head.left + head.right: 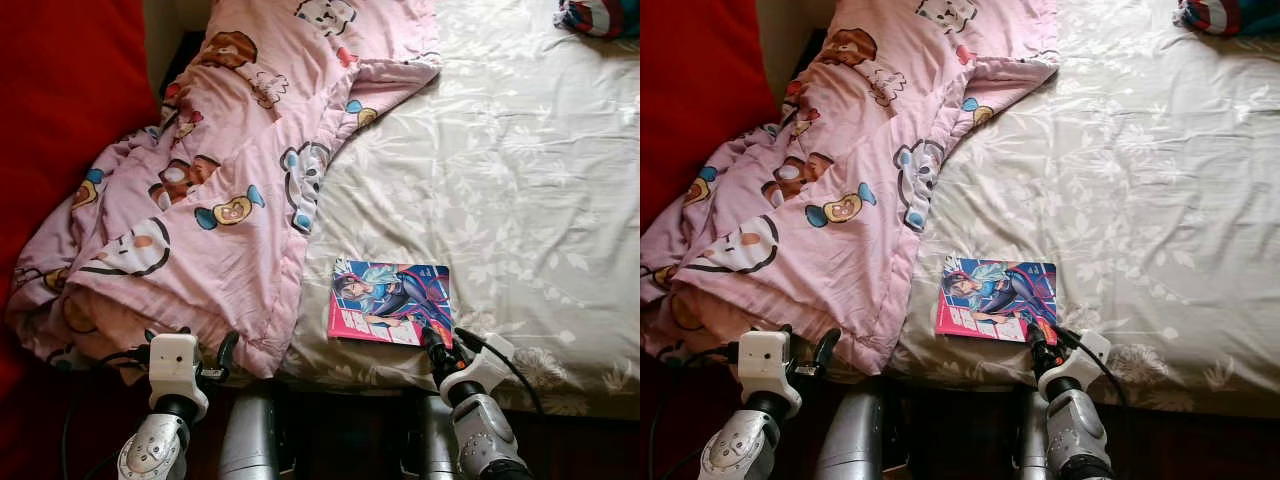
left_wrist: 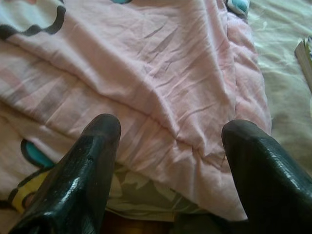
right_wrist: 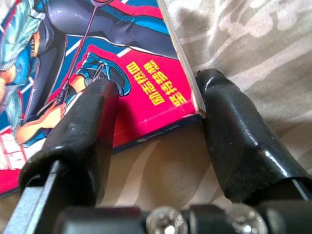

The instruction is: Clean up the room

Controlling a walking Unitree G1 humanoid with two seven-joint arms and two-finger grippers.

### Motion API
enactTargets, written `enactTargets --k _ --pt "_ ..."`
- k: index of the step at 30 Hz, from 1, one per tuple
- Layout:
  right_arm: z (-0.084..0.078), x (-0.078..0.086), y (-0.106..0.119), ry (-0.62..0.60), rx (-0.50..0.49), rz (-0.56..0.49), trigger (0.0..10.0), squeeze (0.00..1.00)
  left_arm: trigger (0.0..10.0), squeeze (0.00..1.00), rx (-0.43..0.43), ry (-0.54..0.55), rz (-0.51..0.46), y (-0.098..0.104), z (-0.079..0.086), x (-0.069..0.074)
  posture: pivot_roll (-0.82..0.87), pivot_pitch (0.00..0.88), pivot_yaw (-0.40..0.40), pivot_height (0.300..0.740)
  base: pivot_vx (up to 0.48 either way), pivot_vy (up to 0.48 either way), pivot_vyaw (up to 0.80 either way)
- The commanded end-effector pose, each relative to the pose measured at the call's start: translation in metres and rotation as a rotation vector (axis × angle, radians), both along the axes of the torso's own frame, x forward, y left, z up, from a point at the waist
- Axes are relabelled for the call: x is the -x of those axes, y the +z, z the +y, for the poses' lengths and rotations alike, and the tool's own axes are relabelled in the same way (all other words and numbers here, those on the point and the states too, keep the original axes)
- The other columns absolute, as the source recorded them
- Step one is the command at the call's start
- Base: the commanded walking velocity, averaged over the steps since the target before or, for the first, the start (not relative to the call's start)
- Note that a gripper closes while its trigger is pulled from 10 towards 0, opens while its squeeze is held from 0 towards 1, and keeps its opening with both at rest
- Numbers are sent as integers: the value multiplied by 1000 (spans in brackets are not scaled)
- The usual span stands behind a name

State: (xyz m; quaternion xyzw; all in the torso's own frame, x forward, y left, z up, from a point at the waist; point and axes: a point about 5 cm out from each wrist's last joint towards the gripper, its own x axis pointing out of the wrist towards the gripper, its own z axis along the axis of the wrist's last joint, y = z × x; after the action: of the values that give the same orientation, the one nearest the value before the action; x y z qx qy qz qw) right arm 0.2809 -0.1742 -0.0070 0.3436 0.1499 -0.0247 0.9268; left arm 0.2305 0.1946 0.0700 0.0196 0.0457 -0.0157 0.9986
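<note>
The left gripper [image 1: 185, 345], fingers apart, hovers at the near edge of the pink quilt [image 1: 215, 170] heaped on the bed's [image 1: 520, 180] left side, while to the right the right gripper [image 3: 156, 105], fingers apart, straddles the near right corner of the book [image 1: 391, 301] lying flat on the sheet.

A bedroom in a home: a bed [image 1: 520, 200] with a pale leaf-patterned sheet, a rumpled pink cartoon-print quilt [image 1: 220, 170] hanging over its near left corner, a comic book [image 1: 390, 300] at its near edge, a red cushion [image 1: 60, 100] along its left edge.
</note>
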Motion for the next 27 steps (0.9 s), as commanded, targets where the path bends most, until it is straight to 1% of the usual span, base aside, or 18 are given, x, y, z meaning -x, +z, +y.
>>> enactTargets --k 1,2,5,9,11,13,14,16,21,26,27 --pt "5 13 -14 13 -72 57 10000 0 10000 0 -33 -2 28 -4 5 6 81 310 93 601 0 0 0" --pt "4 14 -14 27 -94 51 10000 0 10000 0 -35 -3 29 -4 5 7 86 314 95 601 0 0 0" --pt "5 15 -14 47 -116 47 10000 0 10000 0 -35 -4 30 -4 4 8 91 316 94 601 0 0 0" --pt "12 15 -15 104 -186 40 10000 0 10000 0 -37 -3 32 -4 3 10 102 320 94 601 0 0 0" --pt "15 14 -15 118 -187 40 10000 0 10000 0 -38 -2 32 -3 3 11 105 322 93 601 0 0 0" --pt "17 13 -14 113 -205 39 10000 0 10000 0 -40 -1 32 -3 4 12 111 326 94 601 0 0 0" --pt "19 12 -13 105 -234 34 10000 0 10000 0 -42 1 33 -3 5 13 116 328 95 601 0 0 0" --pt "19 12 -14 99 -246 37 10000 0 10000 0 -43 2 34 -3 6 13 117 329 95 601 0 0 0" --pt "20 15 -18 61 -303 76 10000 0 10000 0 -52 -1 34 -1 5 16 139 334 97 601 0 0 0" --pt "21 21 -23 37 -321 119 10000 0 10000 0 -57 -2 30 3 3 19 160 345 101 601 0 0 0" --pt "22 21 -24 24 -342 126 10000 0 10000 0 -61 -1 30 5 3 20 166 351 102 601 0 0 0"
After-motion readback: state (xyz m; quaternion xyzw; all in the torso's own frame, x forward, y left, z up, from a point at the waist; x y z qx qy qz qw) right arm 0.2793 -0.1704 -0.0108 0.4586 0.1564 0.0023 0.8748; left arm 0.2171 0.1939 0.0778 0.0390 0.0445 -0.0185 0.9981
